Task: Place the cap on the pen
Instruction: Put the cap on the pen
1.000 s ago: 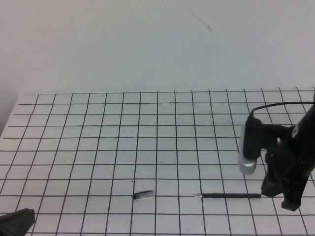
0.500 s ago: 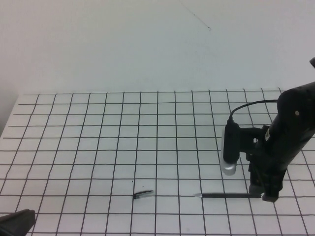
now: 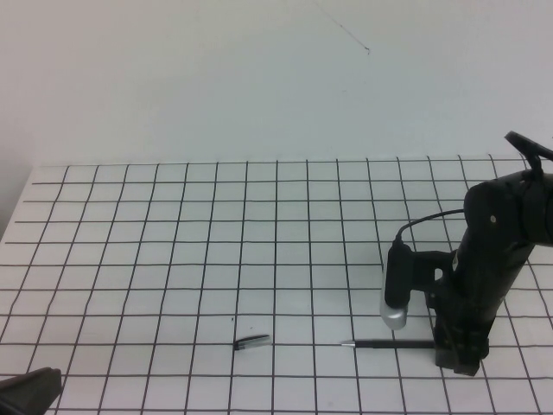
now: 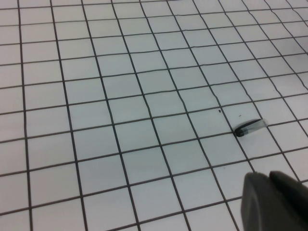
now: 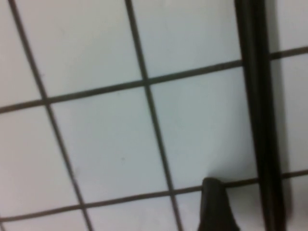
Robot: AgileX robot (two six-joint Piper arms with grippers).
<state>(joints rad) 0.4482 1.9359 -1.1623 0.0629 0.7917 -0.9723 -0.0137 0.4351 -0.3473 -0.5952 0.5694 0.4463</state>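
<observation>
The right gripper [image 3: 455, 356] had dropped over the pen's [image 3: 390, 343] rear end, jaws wide, not yet gripping; left gripper [image 3: 26, 393] sat closed, far from the cap [image 3: 251, 342]

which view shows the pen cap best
The left wrist view: the pen cap lies unobstructed on the grid, far from the shut left gripper. The high view shows it small, left of the pen, where the open right gripper is lowered. The right wrist view misses it.

High view overlooks the gridded table [image 3: 173, 259]; wrist views sit close above it.
</observation>
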